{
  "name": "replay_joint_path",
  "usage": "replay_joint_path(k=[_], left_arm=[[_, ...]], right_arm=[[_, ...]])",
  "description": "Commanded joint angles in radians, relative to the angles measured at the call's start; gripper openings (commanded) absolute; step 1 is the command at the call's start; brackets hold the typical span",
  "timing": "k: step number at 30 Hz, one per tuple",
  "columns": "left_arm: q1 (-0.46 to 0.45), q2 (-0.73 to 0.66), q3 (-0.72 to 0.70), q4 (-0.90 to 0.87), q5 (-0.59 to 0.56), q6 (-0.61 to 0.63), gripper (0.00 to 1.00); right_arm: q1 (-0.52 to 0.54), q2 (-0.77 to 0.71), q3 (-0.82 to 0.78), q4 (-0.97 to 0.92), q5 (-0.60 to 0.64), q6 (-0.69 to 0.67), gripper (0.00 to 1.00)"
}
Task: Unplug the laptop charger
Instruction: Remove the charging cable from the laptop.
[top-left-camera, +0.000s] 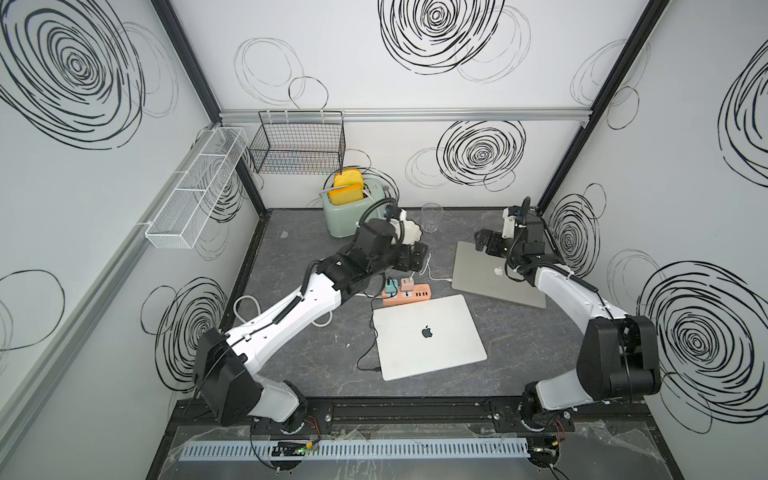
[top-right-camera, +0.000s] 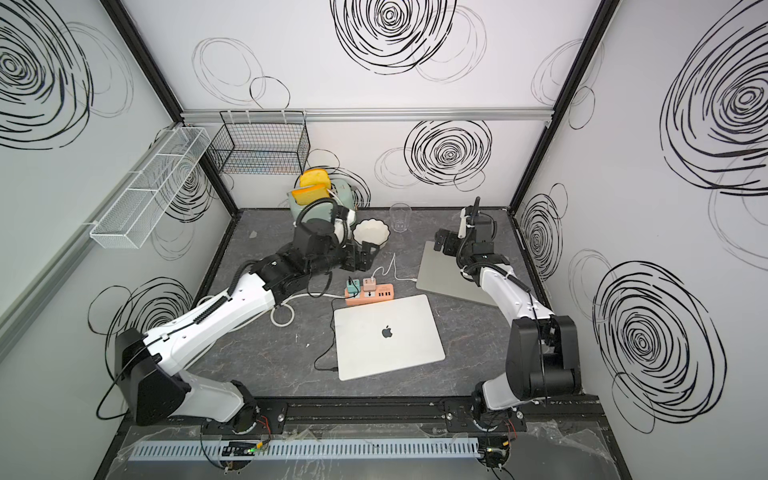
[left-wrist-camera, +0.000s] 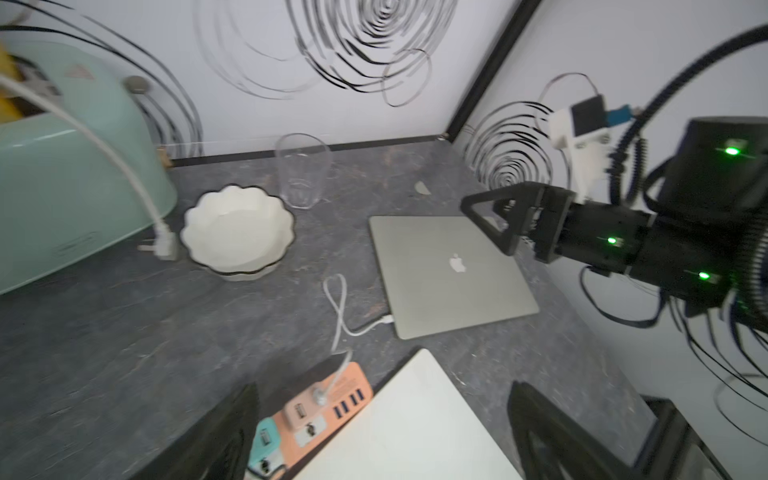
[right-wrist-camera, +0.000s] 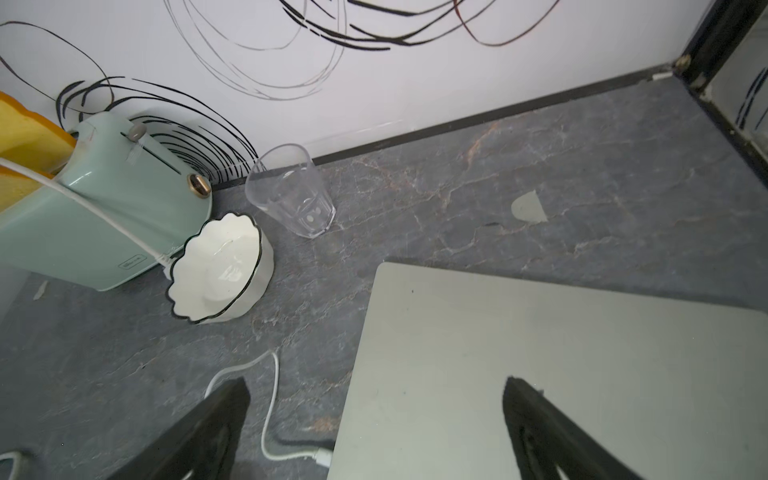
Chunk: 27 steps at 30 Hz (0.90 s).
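A closed silver laptop (top-left-camera: 428, 336) lay mid-way on the dark marbled table (top-left-camera: 523, 353). At its 12 o'clock sat an orange power strip (top-left-camera: 409, 296). At its 2 o'clock, a closed grey laptop (top-left-camera: 482, 276) lay under the right hand (top-left-camera: 481, 242).

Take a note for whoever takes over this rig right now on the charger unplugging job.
Left gripper: jaws open, empty, hovering near the strip.
Right gripper: jaws open, empty, over the far laptop.
White cable runs from the pink adapter to the far laptop; black cable from the teal adapter to the near laptop.
Done: nothing, both plugged in.
Left: grip the plug, pull it out.
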Motion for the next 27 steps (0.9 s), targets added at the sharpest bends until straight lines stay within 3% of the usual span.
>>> replay_joint_path(k=[1,4,11,20,27], left_arm=[[-0.029,0.079,0.060,-0.052,0.162,-0.104,0.97],[-0.042,0.163,0.067,0.037,0.281,-0.189,0.97],[-0.068,0.425,0.249,-0.016,0.351,-0.214,0.98],[-0.023,0.716,0.525,-0.155,0.310,-0.171,0.99],[-0.015,0.782,0.504,-0.144,0.220,-0.232,0.93]], right_arm=[[0.008,-0.081,-0.022,-0.160,-0.086,0.095,0.99],[0.006,-0.123,-0.059,-0.205,-0.109,0.076,0.99],[0.015,-0.209,-0.174,-0.245,-0.109,0.047,0.99],[0.007,-0.184,-0.182,-0.202,-0.180,0.041,0.99],[-0.021,-0.122,-0.182,-0.167,-0.207,0.091,0.99]])
